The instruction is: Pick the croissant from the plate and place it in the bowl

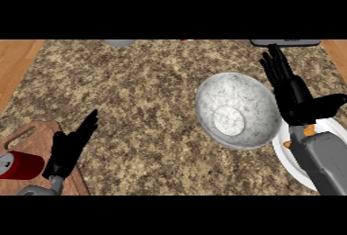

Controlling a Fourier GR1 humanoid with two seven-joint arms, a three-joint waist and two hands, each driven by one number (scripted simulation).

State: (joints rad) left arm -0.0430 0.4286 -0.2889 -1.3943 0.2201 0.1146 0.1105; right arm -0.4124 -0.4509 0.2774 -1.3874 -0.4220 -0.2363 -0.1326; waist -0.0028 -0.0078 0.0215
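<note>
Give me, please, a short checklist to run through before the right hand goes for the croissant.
1. Bowl free to receive: ok, nothing in it.
2. Croissant visible: not ok, only orange slivers beside the forearm.
3. Right hand open: ok, fingers straight.
4. Right hand over plate: ok, forearm covers it.
5. Left hand out of the way: ok, resting open at lower left.
6. Croissant's exact position on plate: cannot tell.

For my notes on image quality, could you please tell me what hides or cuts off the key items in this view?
In the head view, the right hand and its forearm cover much of the white plate; only orange slivers of the croissant show. The grey bowl is fully visible, with a pale patch at its centre.
</note>
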